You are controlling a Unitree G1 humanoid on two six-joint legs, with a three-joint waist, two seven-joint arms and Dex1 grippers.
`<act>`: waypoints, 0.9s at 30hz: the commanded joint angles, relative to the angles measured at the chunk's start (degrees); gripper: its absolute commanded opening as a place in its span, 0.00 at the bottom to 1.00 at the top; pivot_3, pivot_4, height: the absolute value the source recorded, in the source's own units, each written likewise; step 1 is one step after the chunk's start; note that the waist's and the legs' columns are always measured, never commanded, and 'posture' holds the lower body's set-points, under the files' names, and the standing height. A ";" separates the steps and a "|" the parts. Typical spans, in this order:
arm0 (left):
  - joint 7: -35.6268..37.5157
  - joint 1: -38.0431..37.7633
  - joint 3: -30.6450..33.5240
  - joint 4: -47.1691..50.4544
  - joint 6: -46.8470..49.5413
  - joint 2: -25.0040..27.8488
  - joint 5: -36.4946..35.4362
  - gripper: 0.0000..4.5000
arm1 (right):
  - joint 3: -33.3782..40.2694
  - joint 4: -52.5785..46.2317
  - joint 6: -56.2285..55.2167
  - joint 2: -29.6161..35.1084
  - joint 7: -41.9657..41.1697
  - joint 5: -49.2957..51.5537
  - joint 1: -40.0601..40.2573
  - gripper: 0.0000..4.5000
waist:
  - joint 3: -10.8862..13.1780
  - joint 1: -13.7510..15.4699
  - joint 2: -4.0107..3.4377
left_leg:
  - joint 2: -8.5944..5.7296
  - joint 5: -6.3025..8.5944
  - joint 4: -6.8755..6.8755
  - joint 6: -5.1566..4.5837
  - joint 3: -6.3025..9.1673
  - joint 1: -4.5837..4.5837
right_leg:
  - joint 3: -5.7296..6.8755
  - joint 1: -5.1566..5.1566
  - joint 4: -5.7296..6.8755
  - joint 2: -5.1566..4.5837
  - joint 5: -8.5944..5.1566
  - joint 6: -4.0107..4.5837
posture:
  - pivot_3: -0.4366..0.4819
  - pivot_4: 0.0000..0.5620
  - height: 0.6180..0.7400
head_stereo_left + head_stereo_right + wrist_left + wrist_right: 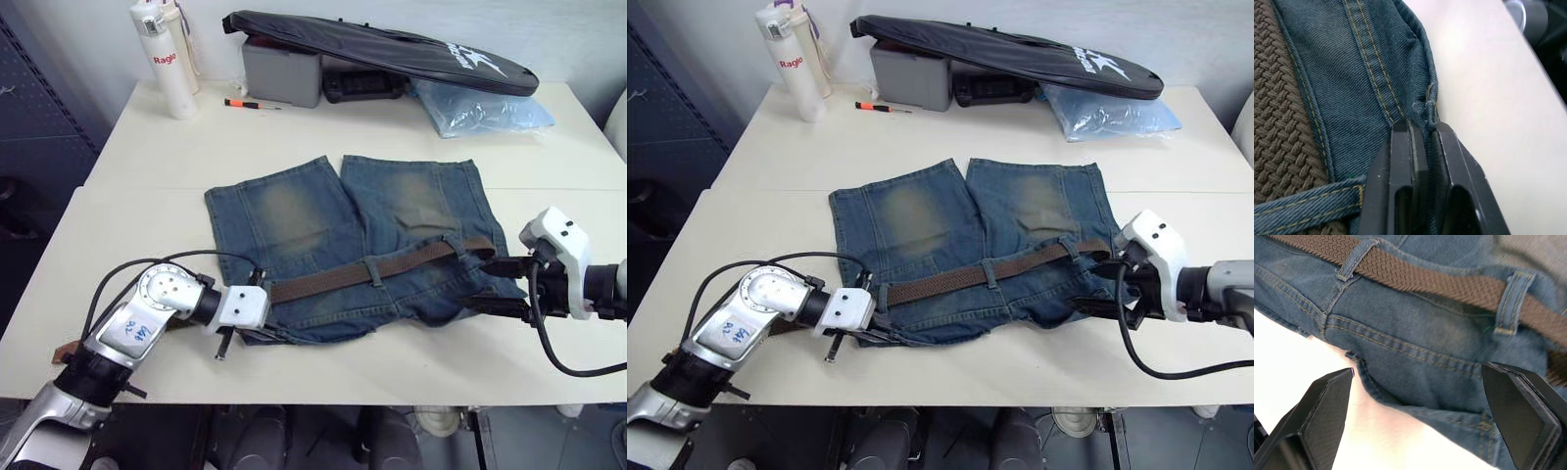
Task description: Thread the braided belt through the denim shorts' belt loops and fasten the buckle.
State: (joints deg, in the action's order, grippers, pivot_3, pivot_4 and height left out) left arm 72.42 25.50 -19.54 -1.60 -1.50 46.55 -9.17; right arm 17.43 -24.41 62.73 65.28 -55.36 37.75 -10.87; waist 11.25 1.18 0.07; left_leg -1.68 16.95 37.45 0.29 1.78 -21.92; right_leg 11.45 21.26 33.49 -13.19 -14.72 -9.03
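The denim shorts (pixel 343 245) lie flat on the white table (pixel 196 147), waistband toward me. The braided belt (pixel 392 264) runs along the waistband and passes under three belt loops (pixel 374 271). The buckle is hidden. My left gripper (pixel 1422 128) is shut on the shorts' edge at the waistband's left end, beside the brown weave (pixel 1278 112). My right gripper (pixel 1418 369) is open at the waistband's right end. Its fingers (pixel 1327 406) straddle the denim below the belt (pixel 1415 276) and hold nothing.
At the table's back stand a white bottle (pixel 165 59), a grey box (pixel 282 70) under a black bag (pixel 382 47), and a blue plastic packet (pixel 480 110). A small orange-handled screwdriver (pixel 250 103) lies near the bottle. The table's front edge runs just below both grippers.
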 commanded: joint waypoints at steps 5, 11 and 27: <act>3.17 10.10 -0.80 -23.83 -15.68 0.13 8.16 0.01 | -4.89 0.25 -1.97 0.26 0.40 -0.43 -4.26 1.00 | 0.00 0.11 0.00 | 0.42 0.06 0.02 0.08 -0.66 0.32 | -0.68 0.12 -0.01 0.42 0.20 0.24 | 0.48 0.27 1.00; 3.74 14.14 0.72 -31.49 -21.66 -1.40 7.62 0.01 | -8.72 1.27 -2.76 -0.36 -0.38 -0.20 -7.27 1.00 | 0.00 0.16 0.00 | 0.58 0.10 0.02 0.14 -0.90 0.47 | -0.97 0.22 0.05 0.59 0.24 0.30 | 0.48 0.27 1.00; 0.33 7.77 22.98 -17.21 33.96 8.92 -19.54 0.98 | -18.89 24.10 -4.63 -10.44 -0.54 -4.83 -30.77 1.00 | 0.25 -2.05 0.20 | 0.85 0.35 -0.04 0.17 -1.44 0.50 | -1.51 0.60 0.05 0.89 0.23 0.33 | 0.48 0.27 1.00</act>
State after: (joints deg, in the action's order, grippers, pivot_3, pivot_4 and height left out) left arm 78.05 31.51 1.43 -18.80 26.43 56.36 -27.24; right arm -0.90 -3.66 59.01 55.38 -56.65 34.66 -39.47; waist 11.50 -0.87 0.27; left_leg -0.85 17.30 37.43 0.45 0.32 -21.40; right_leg 9.91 21.86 33.56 -12.30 -14.49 -8.72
